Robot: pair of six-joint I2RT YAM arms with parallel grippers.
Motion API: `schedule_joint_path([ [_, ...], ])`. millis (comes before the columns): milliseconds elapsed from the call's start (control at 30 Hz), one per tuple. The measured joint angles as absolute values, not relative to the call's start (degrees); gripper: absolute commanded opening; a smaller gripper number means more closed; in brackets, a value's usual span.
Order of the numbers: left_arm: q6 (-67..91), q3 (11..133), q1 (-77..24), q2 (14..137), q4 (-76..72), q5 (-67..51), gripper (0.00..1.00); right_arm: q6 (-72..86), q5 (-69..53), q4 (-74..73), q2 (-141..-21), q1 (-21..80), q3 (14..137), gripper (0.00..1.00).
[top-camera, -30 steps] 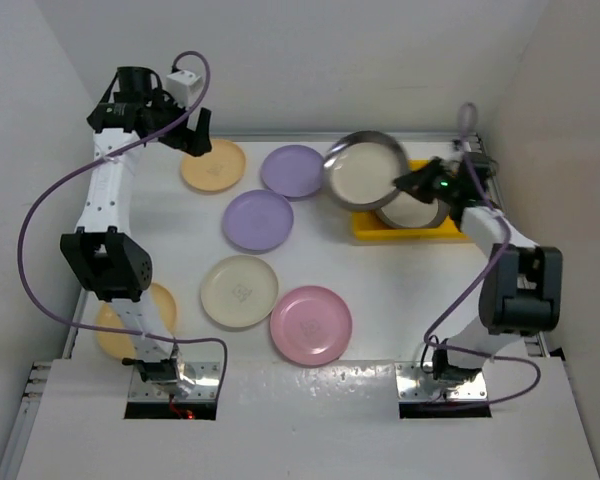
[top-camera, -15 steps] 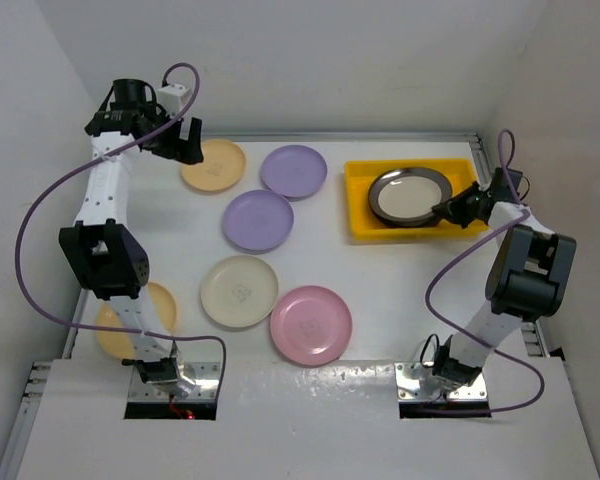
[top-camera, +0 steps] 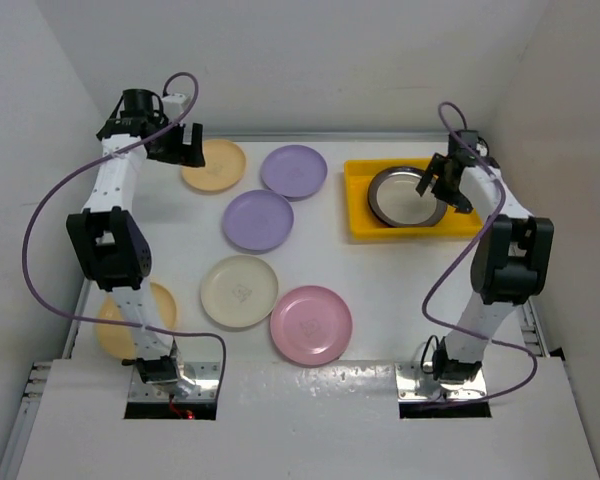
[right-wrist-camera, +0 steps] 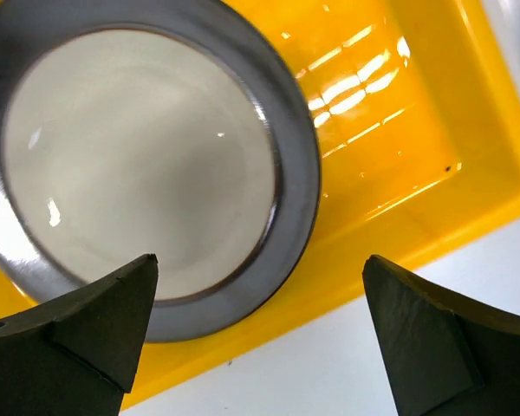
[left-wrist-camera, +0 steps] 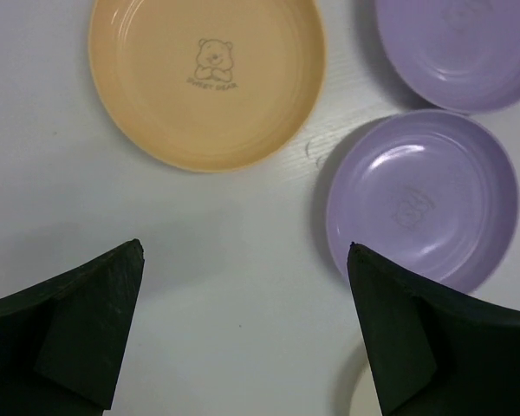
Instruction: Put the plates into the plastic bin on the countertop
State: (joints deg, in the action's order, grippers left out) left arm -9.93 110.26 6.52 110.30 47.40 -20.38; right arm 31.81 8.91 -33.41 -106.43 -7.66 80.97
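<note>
A dark-rimmed metal plate (top-camera: 405,197) lies flat in the yellow plastic bin (top-camera: 358,205) at the back right of the countertop (top-camera: 380,290). My right gripper (top-camera: 438,192) hovers open over the plate's near-right edge, holding nothing. The right wrist view shows the metal plate (right-wrist-camera: 139,165), the bin (right-wrist-camera: 390,147) and the open gripper (right-wrist-camera: 260,260). My left gripper (top-camera: 188,152) stands open by an orange plate (top-camera: 215,165). In the left wrist view the gripper (left-wrist-camera: 245,249) is over bare countertop, just short of the orange plate (left-wrist-camera: 206,78), with a lilac plate (left-wrist-camera: 420,199) to its right.
Two lilac plates (top-camera: 294,170) (top-camera: 258,219), a cream plate (top-camera: 239,290) and a pink plate (top-camera: 311,324) lie on the countertop. Another orange plate (top-camera: 108,325) sits half behind the left arm. White walls close in the left, back and right sides.
My right gripper carried a metal plate down into the bin, let it go and opened, then drew back slightly. The left gripper shifted a little near the orange plate.
</note>
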Motion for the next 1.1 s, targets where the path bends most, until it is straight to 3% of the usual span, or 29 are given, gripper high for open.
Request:
schedule_joint_path([
  [67,-7.42,110.1,7.05,113.73,44.69,-18.41,0.98,30.55,14.02,-32.42,-103.72,-4.1,80.14,0.97],
  [200,-1.98,117.14,8.01,126.78,41.19,-14.57,0.78,30.06,13.78,-27.99,-95.29,2.87,76.88,0.52],
  [233,-0.51,120.14,8.32,131.09,40.23,-13.82,0.78,30.61,12.69,-26.72,-93.89,4.4,76.73,0.43],
  [267,0.82,122.28,8.43,134.63,39.24,-13.06,0.76,31.94,10.37,-24.67,-92.84,6.28,76.73,0.55],
  [300,1.91,123.74,8.64,137.38,38.81,-12.4,0.76,32.16,9.3,-23.99,-92.71,6.81,76.75,0.56],
  [333,3.27,124.31,8.82,139.7,38.44,-11.86,0.76,33.39,7.38,-22.57,-93.01,8.51,76.88,0.71],
  [367,4.25,124.29,9.1,140.88,38.63,-11.55,0.78,35.31,5.5,-21.19,-93.97,9.93,77.21,0.73],
  [500,6.57,120.2,10.55,137.93,36.86,-12.86,0.81,40.58,0.25,-20.32,-106.34,18.17,86.21,0.75],
  [667,4.91,112.92,13.85,127.04,36.51,-15.29,0.86,48.8,-6.66,-17.47,-124.86,26.87,96.75,0.69],
  [767,3.05,107.57,15.51,118.87,36.23,-15.84,0.87,51.99,-9.28,-18.13,-132.66,28.88,98.48,0.6],
  [833,2.09,105.14,16.51,114.87,35.99,-16.8,0.87,53.19,-9.98,-18.2,-135.02,29.45,102.15,0.45],
  [867,1.72,104.18,16.82,113.54,35.86,-17.39,0.87,53.32,-10.0,-18.2,-135.61,29.54,103.35,0.14],
  [900,1.5,103.5,17.04,112.71,35.92,-18.04,0.87,53.15,-9.13,-18.37,-135.87,29.76,103.88,0.0],
  [1100,1.32,101.38,17.67,112.44,37.45,-21.58,0.87,51.64,-6.13,-19.86,-132.64,31.57,97.6,0.0],
])
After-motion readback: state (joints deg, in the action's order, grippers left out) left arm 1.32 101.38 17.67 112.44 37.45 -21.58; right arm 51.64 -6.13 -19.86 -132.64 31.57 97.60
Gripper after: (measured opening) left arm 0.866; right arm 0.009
